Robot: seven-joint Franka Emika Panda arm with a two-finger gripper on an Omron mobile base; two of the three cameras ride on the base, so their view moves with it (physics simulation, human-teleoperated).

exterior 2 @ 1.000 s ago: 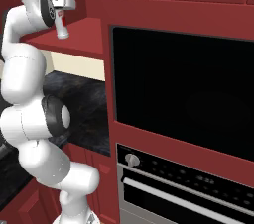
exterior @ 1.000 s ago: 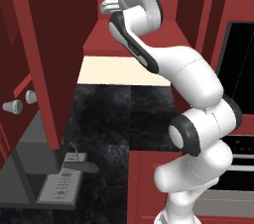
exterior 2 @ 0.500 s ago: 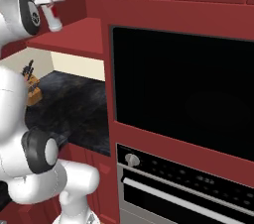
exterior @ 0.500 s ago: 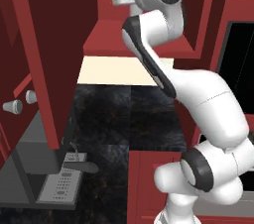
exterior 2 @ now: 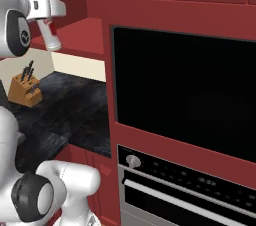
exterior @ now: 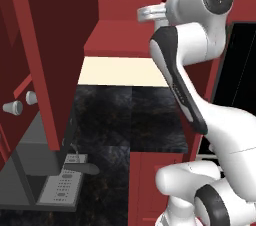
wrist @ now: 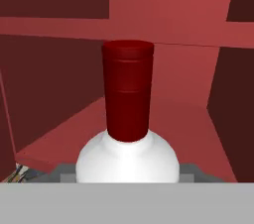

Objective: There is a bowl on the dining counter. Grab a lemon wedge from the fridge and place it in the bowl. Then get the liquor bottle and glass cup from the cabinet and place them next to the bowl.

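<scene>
My gripper is shut on the liquor bottle, a slim whitish bottle with a dark red top. In the right base view the bottle hangs tilted from the hand, in front of the open cabinet and above the black counter. In the hand view its white shoulders and red cap stand straight ahead, with the red cabinet shelf behind them. The left base view has the hand high up by the cabinet opening. The glass cup, bowl, lemon wedge and fridge are out of view.
An open red cabinet door juts out on the left. Below lies the black counter with a wooden knife block. The black wall oven stands to the right. A grey appliance sits low on the left.
The arm has swung and its upper links have sunk lower. The hand with the bottle has drawn back from the cabinet shelf toward the cameras. The grip is unchanged.
</scene>
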